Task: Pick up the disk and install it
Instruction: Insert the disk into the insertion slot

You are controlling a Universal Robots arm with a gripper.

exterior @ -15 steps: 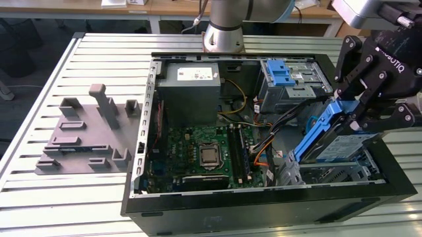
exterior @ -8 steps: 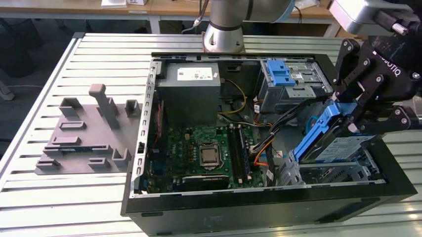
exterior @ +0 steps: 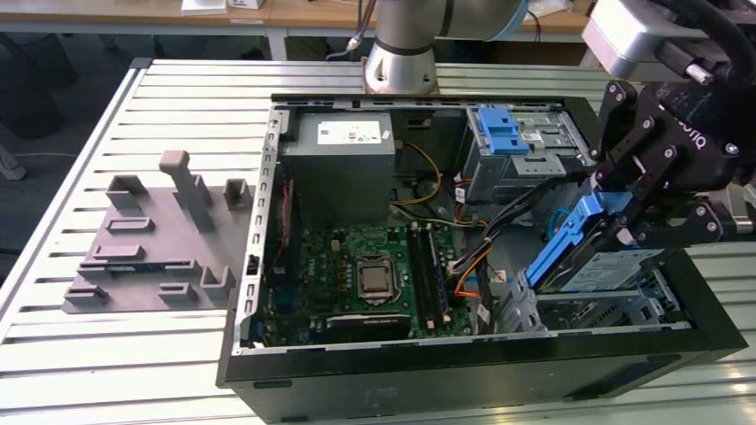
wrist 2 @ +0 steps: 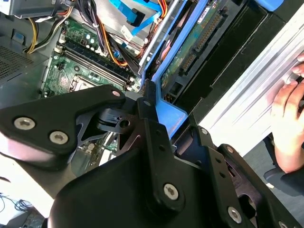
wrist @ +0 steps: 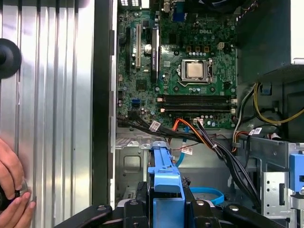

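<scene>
The claw [exterior: 626,221] clamps the disk [exterior: 594,267] by its blue frame [exterior: 565,241], tilted above the bay [exterior: 579,312] at four o'clock of the case [exterior: 473,376]. I think the tilt is to match the slot.

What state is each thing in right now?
disk: held tilted, lower end at the metal bay, not seated.
gripper: shut on the disk.
computer case: open, side panel off.
processor: exposed, no cooler on it.
hand: resting on the table beside the computer case.
</scene>
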